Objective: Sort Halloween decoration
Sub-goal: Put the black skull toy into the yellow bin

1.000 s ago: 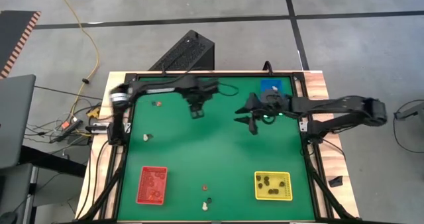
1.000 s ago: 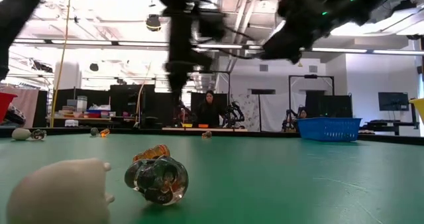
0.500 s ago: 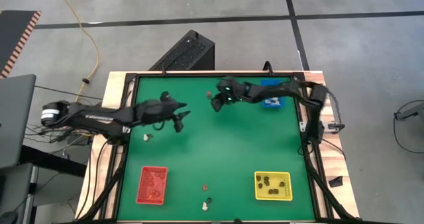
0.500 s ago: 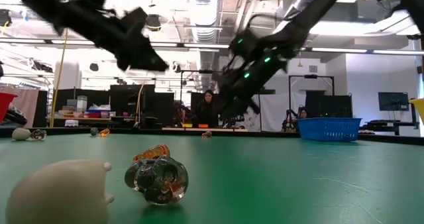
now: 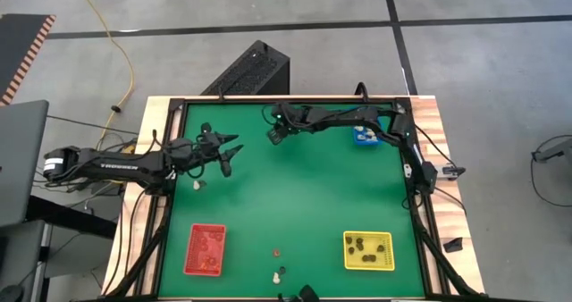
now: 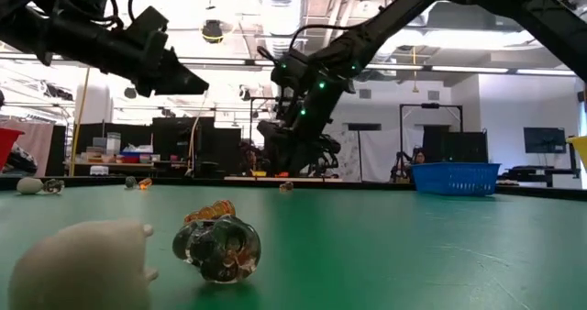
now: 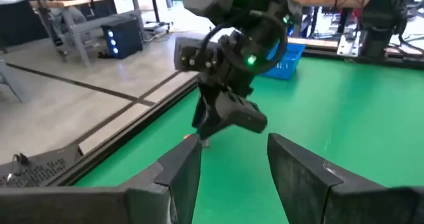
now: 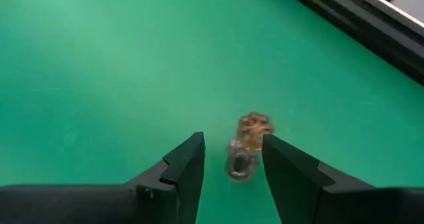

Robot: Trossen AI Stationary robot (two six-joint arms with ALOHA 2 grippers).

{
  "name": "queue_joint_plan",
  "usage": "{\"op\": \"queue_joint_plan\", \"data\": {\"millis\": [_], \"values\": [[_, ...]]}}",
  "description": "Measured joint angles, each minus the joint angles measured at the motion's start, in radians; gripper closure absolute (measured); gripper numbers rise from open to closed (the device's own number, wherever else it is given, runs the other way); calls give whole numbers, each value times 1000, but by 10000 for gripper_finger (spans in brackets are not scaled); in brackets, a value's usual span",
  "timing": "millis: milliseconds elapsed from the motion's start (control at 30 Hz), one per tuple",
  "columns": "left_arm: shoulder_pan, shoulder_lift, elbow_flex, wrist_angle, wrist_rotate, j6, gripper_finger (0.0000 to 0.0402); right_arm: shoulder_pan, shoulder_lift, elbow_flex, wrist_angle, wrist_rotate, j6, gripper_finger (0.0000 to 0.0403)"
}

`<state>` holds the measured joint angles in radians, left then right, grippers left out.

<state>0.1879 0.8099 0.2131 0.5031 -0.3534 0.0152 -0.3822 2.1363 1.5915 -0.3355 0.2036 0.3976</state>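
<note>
Green mat (image 5: 304, 195) centre open; right tool (image 5: 275, 136) blocks far edge.

Red tray (image 5: 205, 249), yellow tray (image 5: 368, 251) and blue tray (image 5: 365, 137) sit on green table (image 5: 304, 195).

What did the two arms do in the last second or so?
The right hand swung from mid-table to the far edge and now hovers open over an orange trinket. The left hand drew back toward the left side, empty. The trays and other trinkets stayed put.
</note>
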Motion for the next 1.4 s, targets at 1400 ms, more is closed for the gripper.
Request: {"op": "queue_joint_plan", "data": {"millis": [1400], "values": [[-23, 39, 264, -1159, 221, -612, 237, 147, -421, -64, -412, -174, -398, 237]]}}
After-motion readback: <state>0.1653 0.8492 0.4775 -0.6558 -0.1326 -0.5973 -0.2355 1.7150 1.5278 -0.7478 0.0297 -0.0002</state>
